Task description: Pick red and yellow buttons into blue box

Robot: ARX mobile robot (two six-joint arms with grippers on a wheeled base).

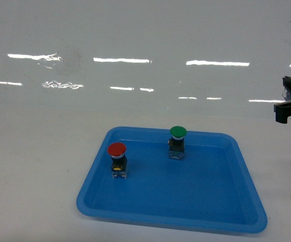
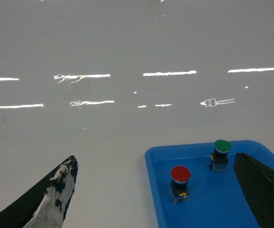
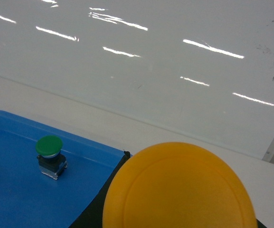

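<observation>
The red button (image 1: 117, 151) stands upright in the left part of a shallow blue tray (image 1: 170, 222); the left wrist view shows the same red button (image 2: 180, 175) ahead. A yellow button cap (image 3: 179, 190) fills the bottom of the right wrist view, and a black finger (image 3: 93, 208) shows at its left side. My right gripper (image 1: 289, 103) hangs at the far right edge, above the table beside the tray, shut on the yellow button. My left gripper (image 2: 155, 159) is open with nothing between its fingers, short of the tray's near-left corner. The blue box is out of view.
A green-capped button (image 1: 177, 134) stands upright toward the back of the tray, right of the red one. The tray rests on a white table in front of a glossy white wall.
</observation>
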